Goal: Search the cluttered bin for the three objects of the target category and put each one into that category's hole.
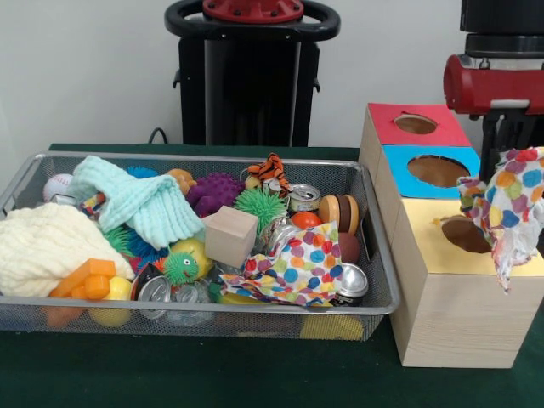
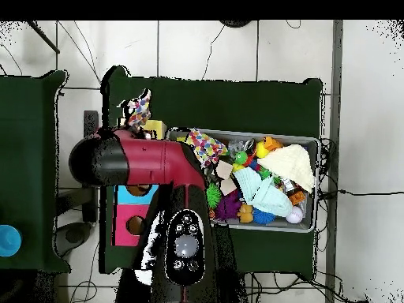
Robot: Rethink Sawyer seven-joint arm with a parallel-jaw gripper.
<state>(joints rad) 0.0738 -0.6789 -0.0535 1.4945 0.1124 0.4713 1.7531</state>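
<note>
The cluttered bin (image 1: 374, 255) lies long-axis across the table, one polka-dot cloth (image 1: 293, 272) spread flat at its front right. Beside it, we see another dotted cloth (image 1: 510, 208) hanging down over the yellow hole (image 1: 466, 234); the gripper is closed on it.

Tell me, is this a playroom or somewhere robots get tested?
Probably a robot testing lab. A red and black robot arm hangs over a green-covered table, cables trail across the tiled floor, and the wire bin of toys sits beside wooden sorting boxes.
</note>
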